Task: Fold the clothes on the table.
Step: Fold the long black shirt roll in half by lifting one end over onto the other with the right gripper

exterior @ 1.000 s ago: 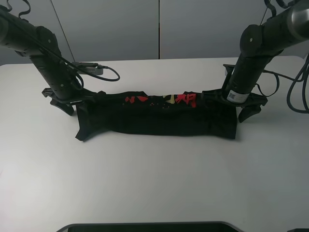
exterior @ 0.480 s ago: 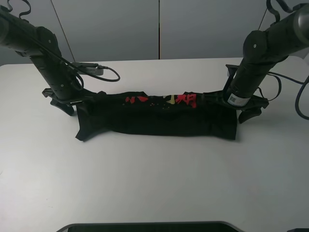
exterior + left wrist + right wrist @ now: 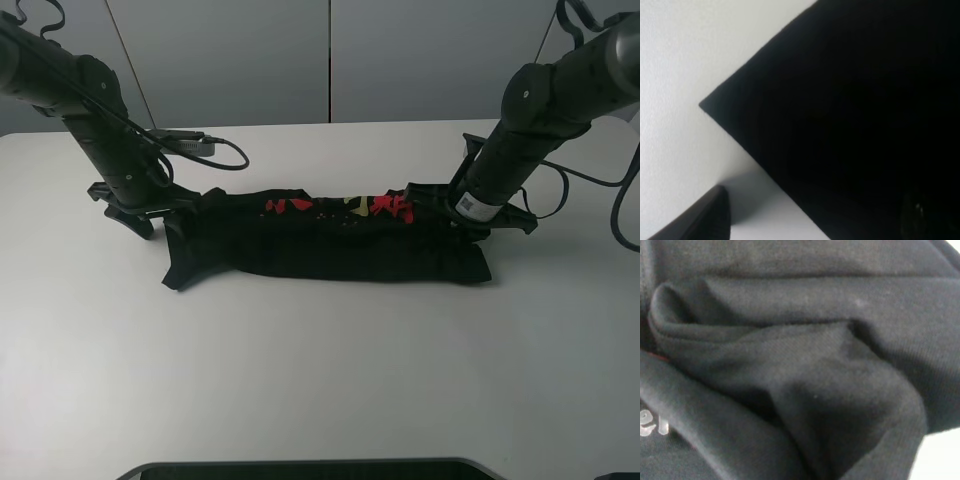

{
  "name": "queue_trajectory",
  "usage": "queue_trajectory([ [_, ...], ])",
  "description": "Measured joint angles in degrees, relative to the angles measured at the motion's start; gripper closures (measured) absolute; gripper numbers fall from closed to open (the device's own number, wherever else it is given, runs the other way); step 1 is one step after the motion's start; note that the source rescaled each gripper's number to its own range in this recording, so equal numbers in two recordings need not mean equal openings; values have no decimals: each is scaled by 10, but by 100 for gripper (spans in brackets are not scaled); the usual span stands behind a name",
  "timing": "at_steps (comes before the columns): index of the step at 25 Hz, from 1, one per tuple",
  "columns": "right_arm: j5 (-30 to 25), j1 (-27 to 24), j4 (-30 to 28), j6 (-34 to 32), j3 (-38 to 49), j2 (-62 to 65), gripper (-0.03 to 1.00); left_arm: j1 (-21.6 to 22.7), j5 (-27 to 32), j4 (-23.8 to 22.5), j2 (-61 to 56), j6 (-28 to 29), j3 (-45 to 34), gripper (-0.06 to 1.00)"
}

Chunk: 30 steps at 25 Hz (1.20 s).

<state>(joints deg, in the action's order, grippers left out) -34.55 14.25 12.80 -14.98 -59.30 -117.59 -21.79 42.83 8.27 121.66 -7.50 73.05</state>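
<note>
The black T-shirt [image 3: 330,245] lies as a long folded band across the middle of the white table [image 3: 320,370]. Red and yellow characters [image 3: 345,206] show along its far edge. My left gripper [image 3: 150,212] sits low at the shirt's left end. In the left wrist view one dark finger [image 3: 695,217] stands far to the side, with a corner of the black cloth [image 3: 850,110] beside it, so the jaws look open. My right gripper [image 3: 468,208] is over the shirt's right end. The right wrist view shows mostly bunched black cloth [image 3: 790,380], and the fingers are hidden.
A black cable [image 3: 215,147] loops on the table behind the left arm. A dark rounded edge [image 3: 310,468] shows at the table's front. The grey wall panels stand behind the table.
My right gripper has moved left, inward over the shirt's right end. The cloth and the red characters there have bunched up with it. The left arm has barely moved.
</note>
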Motion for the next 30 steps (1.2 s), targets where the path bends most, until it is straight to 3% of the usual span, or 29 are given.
queue_trajectory([
  [7, 1, -1, 30, 38, 1, 0, 82, 0, 0, -3, 0, 0, 1, 4],
  [15, 2, -6, 105, 119, 1, 1, 82, 0, 0, -5, 1, 0, 1, 4],
  [19, 0, -6, 108, 134, -1, 15, 83, 0, 1, -6, 1, 0, 2, 4],
  [30, -69, -5, 122, 168, -42, 51, 84, 0, 2, -8, 1, 0, 2, 4],
])
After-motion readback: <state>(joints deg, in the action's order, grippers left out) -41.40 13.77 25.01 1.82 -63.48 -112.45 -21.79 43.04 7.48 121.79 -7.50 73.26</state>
